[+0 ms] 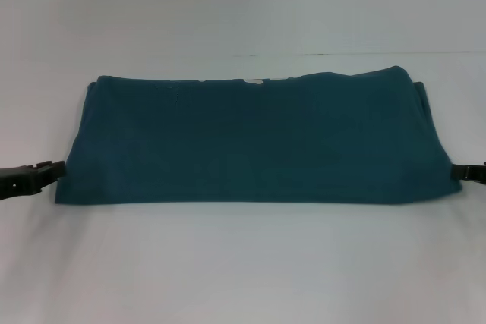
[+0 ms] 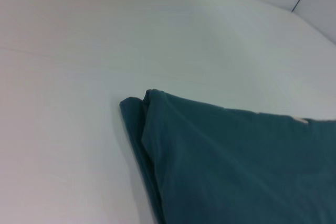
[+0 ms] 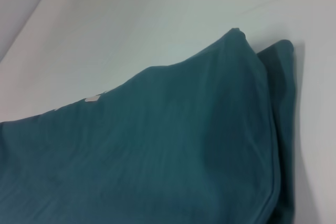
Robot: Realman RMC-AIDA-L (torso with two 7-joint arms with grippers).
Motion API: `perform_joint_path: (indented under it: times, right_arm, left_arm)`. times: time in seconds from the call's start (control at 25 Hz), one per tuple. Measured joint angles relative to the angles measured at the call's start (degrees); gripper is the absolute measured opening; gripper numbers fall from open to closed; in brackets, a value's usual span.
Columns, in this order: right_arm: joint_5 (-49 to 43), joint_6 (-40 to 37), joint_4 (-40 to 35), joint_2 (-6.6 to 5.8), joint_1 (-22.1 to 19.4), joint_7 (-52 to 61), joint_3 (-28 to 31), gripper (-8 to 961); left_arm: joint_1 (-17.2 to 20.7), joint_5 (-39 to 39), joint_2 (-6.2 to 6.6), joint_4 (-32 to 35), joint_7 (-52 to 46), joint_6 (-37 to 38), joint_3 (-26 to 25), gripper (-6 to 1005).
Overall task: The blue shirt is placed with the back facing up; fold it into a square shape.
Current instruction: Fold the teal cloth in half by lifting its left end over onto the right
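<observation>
The blue shirt [image 1: 250, 142] is lying folded into a wide band on the white table [image 1: 243, 263]. The left gripper [image 1: 47, 171] and the right gripper [image 1: 465, 172] are sitting at its ends; whether either is grasping the cloth cannot be told.

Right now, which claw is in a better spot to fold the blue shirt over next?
Probably the left claw: its tip touches the blue shirt's near left corner. The right claw sits at the right edge too, mostly out of frame. It's close; a sideways fold could start from either end.

White table [image 1: 243, 263] w/ smooth plain top. On it lies the blue shirt [image 1: 250, 142], folded to a wide band, flat, approx. in the middle.
</observation>
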Motion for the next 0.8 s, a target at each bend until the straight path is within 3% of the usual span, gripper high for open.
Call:
perform_joint_path:
  times: [0.12, 0.36, 0.8]
  right_arm:
    - [0.01, -1.18, -0.96, -0.34, -0.22, -0.04, 0.06, 63]
    - [0.03, -3.69, -4.07, -0.39, -0.51, -0.94, 3.09, 277]
    - [3.22, -9.94, -5.56, -0.32, -0.04, -4.21, 5.48, 569]
  left_arm:
    - [0.03, -0.17, 0.12, 0.04, -0.03, 2.28, -3.07, 249]
    - [0.38, -0.31, 0.82, 0.09, -1.33, 8.92, -9.07, 479]
    - [1.48, 2.83, 0.53, 0.65, -7.27, 12.53, -8.1, 727]
